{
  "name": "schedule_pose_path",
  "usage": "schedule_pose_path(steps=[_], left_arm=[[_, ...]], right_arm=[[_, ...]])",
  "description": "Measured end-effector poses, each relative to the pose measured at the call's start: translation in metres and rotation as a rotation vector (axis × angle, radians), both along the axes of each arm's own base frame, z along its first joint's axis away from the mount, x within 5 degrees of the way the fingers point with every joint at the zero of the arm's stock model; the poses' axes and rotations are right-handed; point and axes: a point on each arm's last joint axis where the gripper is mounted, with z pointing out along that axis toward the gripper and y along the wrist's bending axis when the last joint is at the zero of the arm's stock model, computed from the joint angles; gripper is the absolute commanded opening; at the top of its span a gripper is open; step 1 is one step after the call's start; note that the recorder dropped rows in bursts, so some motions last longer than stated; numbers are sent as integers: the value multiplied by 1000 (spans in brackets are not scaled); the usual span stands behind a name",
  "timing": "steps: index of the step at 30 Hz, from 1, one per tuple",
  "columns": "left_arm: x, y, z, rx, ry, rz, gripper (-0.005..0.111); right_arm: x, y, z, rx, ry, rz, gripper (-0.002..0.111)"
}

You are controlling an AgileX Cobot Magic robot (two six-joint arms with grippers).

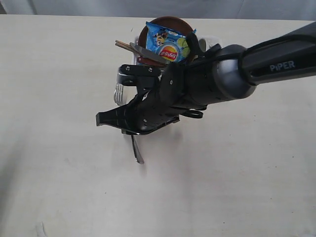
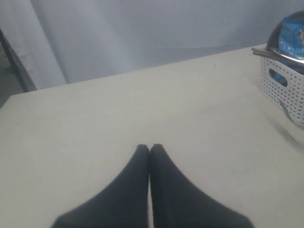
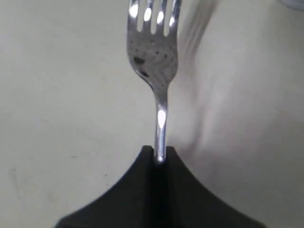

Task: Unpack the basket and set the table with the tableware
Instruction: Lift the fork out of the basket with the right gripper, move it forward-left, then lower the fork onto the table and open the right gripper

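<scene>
At the right gripper (image 3: 159,154): pinching the fork (image 3: 153,52) by its thin neck, with both black fingertips (image 3: 138,175) pressed onto the steel; holding it off the table (image 1: 237,173), tines pointing out past the tips, with a soft shadow thrown on the pale top just beside them; in the exterior view, stretched in from the right across the middle, with the tines toward the basket (image 2: 285,90) and the handle end poking out below the black gripper body on the near side. At the left gripper (image 2: 149,148): pressed together tip to tip; hovering over the table, well apart from the white grid-walled basket. In the basket, mostly hidden behind the right arm in the exterior view: a blue chips bag (image 1: 168,42) on top, in front of a brown round plate (image 1: 165,20); two wooden chopsticks (image 1: 123,46) jutting over the rim on that view's left; a grey knife (image 1: 148,53) lying slantwise just beside them, one end under the bag; further tableware too hidden to tell.
</scene>
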Motion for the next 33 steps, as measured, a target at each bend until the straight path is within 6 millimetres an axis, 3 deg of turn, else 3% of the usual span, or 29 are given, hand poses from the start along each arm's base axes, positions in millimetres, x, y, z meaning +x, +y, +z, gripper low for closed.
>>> schedule_pose_path(steps=[6,11,13,21,28,33], left_arm=[[0,0,0,0,0,0,0],[0,0,0,0,0,0,0],[0,0,0,0,0,0,0],[0,0,0,0,0,0,0],[0,0,0,0,0,0,0],[0,0,0,0,0,0,0]], right_arm=[[-1,0,-8,-17,25,3,4],[-3,0,-8,-19,43,9,40],[-3,0,-8,-17,44,8,45],[0,5,-1,-16,39,48,43],[12,22,27,-49,1,180,42],[23,20,35,-246,11,203,42]])
